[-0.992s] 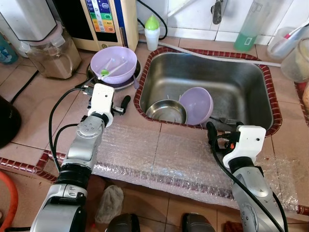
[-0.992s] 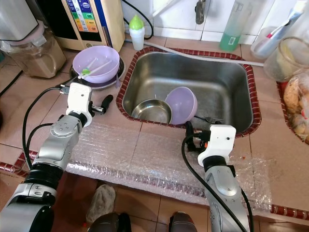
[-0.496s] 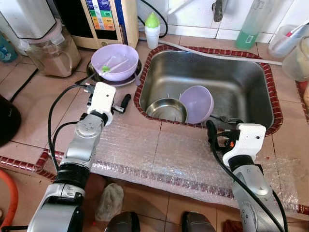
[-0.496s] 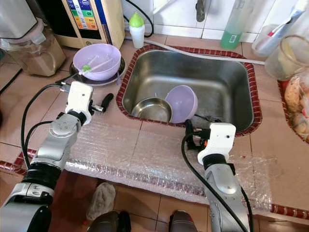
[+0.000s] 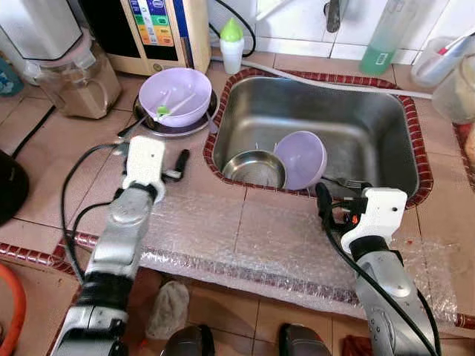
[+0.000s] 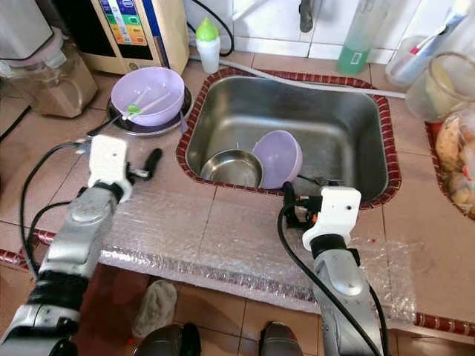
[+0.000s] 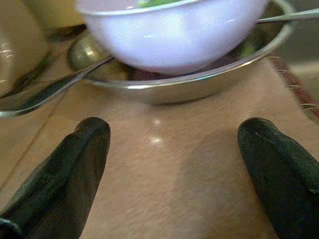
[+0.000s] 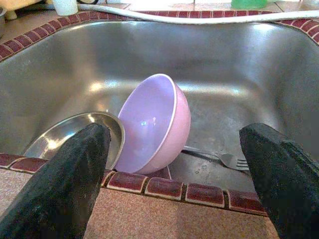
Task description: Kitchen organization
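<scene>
Right gripper fingers spread wide at the near rim of the steel sink. Inside — a lilac bowl tilted on edge, leaning against a steel dish; a fork flat beside the bowl.

Bubble wrap on counter, green-capped bottle, water purifier

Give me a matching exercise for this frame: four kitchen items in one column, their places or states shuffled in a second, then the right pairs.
Items
1. purple bowl with utensils
2. tilted purple bowl
3. fork
4. white bottle with green cap

Places or states
A. flat on the sink floor
B. on a metal plate, left of the sink
C. upright behind the sink's left corner
D. leaning on its side beside a steel bowl

Pairs: 1-B, 2-D, 3-A, 4-C
</scene>
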### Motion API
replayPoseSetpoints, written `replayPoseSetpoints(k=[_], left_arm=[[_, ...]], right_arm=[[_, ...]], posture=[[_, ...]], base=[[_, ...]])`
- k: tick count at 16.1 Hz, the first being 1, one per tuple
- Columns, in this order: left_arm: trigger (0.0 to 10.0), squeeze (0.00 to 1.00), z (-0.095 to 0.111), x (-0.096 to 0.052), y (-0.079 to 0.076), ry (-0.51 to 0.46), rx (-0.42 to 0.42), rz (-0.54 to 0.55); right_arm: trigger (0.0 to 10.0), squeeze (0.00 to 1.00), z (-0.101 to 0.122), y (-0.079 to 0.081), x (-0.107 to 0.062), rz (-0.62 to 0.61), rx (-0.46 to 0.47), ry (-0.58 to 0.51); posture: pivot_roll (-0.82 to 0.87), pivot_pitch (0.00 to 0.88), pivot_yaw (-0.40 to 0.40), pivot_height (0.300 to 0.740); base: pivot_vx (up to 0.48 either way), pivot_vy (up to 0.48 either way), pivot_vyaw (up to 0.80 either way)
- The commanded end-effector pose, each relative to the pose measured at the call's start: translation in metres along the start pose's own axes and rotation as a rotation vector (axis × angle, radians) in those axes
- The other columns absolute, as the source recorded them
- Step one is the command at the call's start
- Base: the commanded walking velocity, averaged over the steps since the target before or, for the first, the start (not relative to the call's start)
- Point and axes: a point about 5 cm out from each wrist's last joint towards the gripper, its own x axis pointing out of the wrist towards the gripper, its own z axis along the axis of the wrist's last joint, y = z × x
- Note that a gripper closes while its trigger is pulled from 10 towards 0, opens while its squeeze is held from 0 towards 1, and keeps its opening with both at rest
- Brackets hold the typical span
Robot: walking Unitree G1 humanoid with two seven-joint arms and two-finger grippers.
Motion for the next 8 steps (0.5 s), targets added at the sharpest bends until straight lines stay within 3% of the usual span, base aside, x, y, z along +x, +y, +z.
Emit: replayPoseSetpoints(k=[1,3,8], left_arm=[[10.0,0.0,-0.002,-0.003,0.006,0.006,-0.013,0.034],[10.0,0.0,0.016,-0.001,-0.001,-0.095,-0.009,-0.016],[10.0,0.0,0.034,0.017,-0.012,-0.135,-0.035,-0.077]], right_arm=[[10.0,0.0,-0.021,-0.006,-0.004,-0.024,0.005,0.11],[10.0,0.0,-0.022,-0.006,-0.004,-0.019,0.004,0.111],[10.0,0.0,-0.022,-0.007,-0.003,-0.017,-0.004,0.109]], posture=[[-0.14,0.182,0.068,0.74],[-0.14,0.18,0.062,0.74],[-0.15,0.183,0.065,0.74]], base=[[0.0,0.0,0.0],[0.0,0.0,0.0],[0.0,0.0,0.0]])
